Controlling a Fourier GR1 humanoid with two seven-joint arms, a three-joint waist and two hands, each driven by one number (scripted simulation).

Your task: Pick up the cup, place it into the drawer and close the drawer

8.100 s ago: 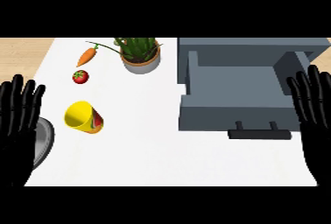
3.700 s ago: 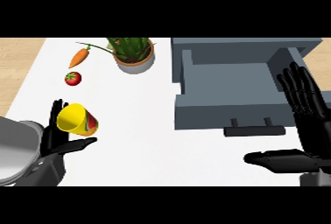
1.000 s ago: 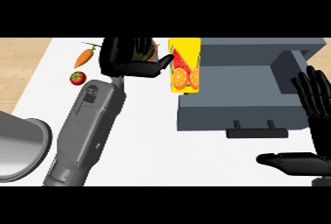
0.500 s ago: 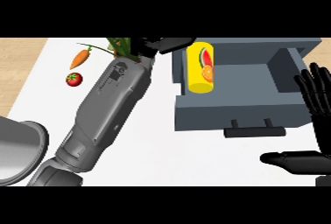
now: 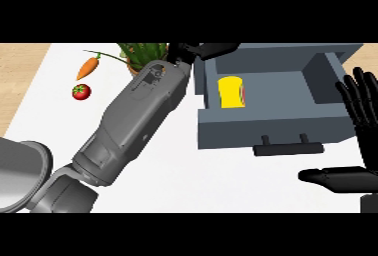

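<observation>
The yellow cup lies on its side inside the open grey drawer, near its left wall. My left hand hovers at the drawer's back left corner, fingers spread and holding nothing, apart from the cup. Its grey forearm stretches diagonally across the white counter. My right hand stays open at the right edge beside the drawer, fingers up, thumb pointing left below the drawer's black handle.
A carrot and a tomato lie at the counter's back left. A potted plant stands behind my left forearm. A metal pot sits at the left edge.
The cup left my left hand and now lies in the drawer. The left hand has opened and moved right over the drawer's far left corner. The right hand kept still.
</observation>
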